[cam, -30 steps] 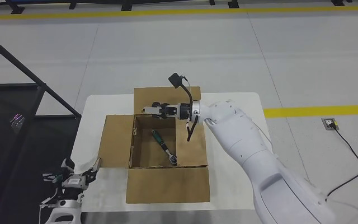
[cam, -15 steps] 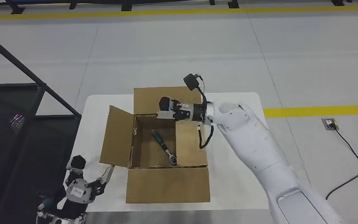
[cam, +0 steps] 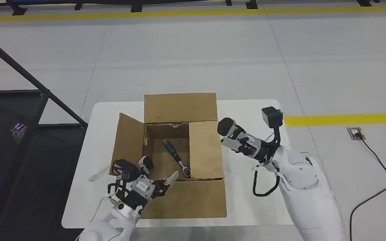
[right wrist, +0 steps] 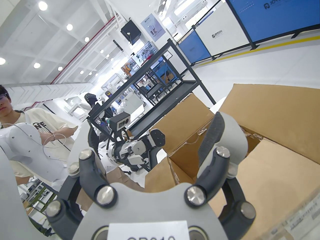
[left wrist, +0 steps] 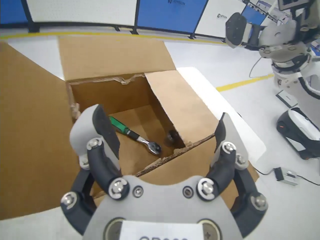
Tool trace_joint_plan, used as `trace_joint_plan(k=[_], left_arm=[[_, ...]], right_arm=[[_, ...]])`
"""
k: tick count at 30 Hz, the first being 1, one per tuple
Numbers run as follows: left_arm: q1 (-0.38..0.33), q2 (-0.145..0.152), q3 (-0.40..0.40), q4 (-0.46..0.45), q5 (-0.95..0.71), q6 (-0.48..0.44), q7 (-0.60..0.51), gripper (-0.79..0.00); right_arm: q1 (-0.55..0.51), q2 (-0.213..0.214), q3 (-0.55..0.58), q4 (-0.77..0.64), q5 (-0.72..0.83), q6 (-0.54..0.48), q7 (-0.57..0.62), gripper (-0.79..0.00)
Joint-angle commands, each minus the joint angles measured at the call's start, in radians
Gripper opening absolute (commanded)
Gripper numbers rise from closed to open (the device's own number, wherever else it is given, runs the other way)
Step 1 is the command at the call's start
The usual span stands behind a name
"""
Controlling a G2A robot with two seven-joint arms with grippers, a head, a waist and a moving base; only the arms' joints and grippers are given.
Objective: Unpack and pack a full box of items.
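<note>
Open cardboard box (cam: 180, 108) at the middle of a white table (cam: 253, 199), seen from above. Far flap and near flap folded outward and lying flat; left flap tilted up and outward; right flap lying over the right part of the opening. On the box floor, a wrench (cam: 177, 158) with green handle and bright metal head, lying flat and set diagonally, handle toward the far left, head toward the near right. In the left wrist view, the same wrench (left wrist: 135, 136) on the bare cardboard floor, with a small dark round item (left wrist: 171, 137) just beside its head, half tucked under the torn edge of the right flap; too dim to tell what kind of item. Left gripper (cam: 158, 170) at the near left corner of the box, above the meeting of left flap and near flap, fingers spread wide apart and holding nothing; confirmed by its own wrist view (left wrist: 160, 114), box opening visible between the two pads. Right gripper (cam: 232, 135) over the table just beside the outer edge of the right flap, well apart from the wrench; fingers likewise spread wide in its wrist view (right wrist: 152, 126), nothing between them. Black metal rack (cam: 24, 120) on the floor beyond the table's left side.
</note>
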Motion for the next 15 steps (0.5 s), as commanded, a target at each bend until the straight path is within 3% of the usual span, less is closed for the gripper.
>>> trace_joint_plan(k=[1, 11, 15], left_arm=[[-0.008, 0.000, 0.003, 0.005, -0.014, 0.003, -0.017, 0.000], [-0.008, 0.000, 0.003, 0.005, -0.014, 0.003, -0.017, 0.000], [-0.037, -0.003, 0.002, 0.045, -0.143, 0.015, -0.075, 0.000]], right_arm=[[-0.010, 0.003, 0.005, -0.008, 0.000, 0.014, 0.009, 0.000], [-0.010, 0.003, 0.005, -0.008, 0.000, 0.014, 0.009, 0.000], [-0.016, 0.003, -0.007, -0.032, -0.009, 0.029, -0.005, 0.000]])
